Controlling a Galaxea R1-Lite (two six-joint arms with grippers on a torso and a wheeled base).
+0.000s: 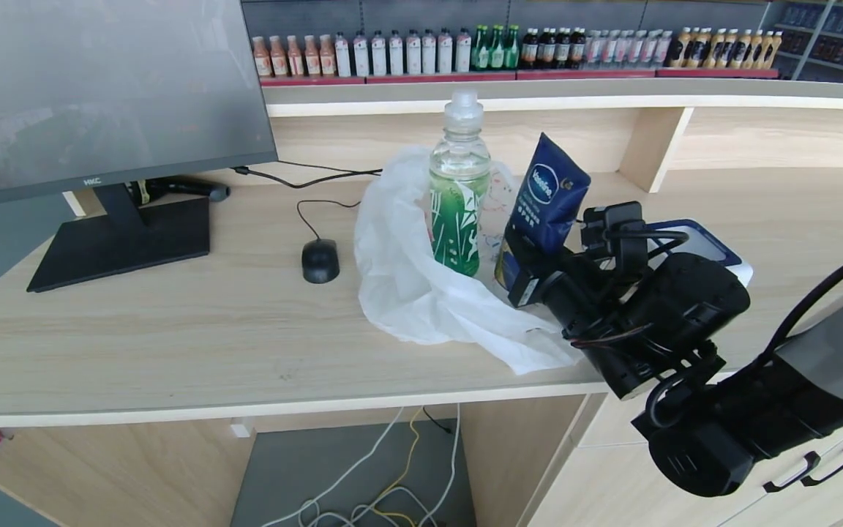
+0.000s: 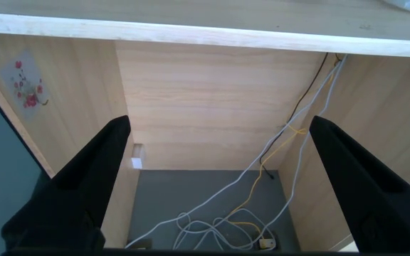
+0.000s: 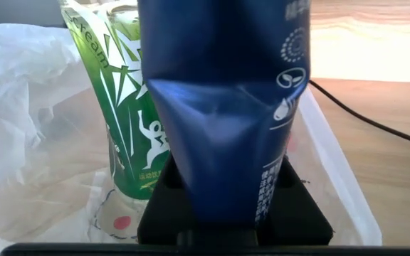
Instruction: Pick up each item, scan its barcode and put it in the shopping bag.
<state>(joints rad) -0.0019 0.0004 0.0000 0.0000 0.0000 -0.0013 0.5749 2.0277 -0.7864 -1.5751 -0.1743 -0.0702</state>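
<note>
The right gripper (image 1: 522, 277) is clamped on the lower end of the blue tube (image 1: 549, 194), which rises upright from it at the mouth of the bag (image 1: 407, 293). Just beyond the tube, the bottle (image 1: 458, 197) stands inside the bag, so that item looks done. The tube still needs bagging, and I cannot tell whether it has been scanned. The left gripper (image 2: 223, 185) hangs under the counter (image 2: 191, 32), spread wide and empty.

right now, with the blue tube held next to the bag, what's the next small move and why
Probably ease the blue tube a little toward the green bottle and down into the white bag. The right gripper has its jaws shut on the tube's lower end, holding it upright right at the bag's opening, beside the bottle.
</note>
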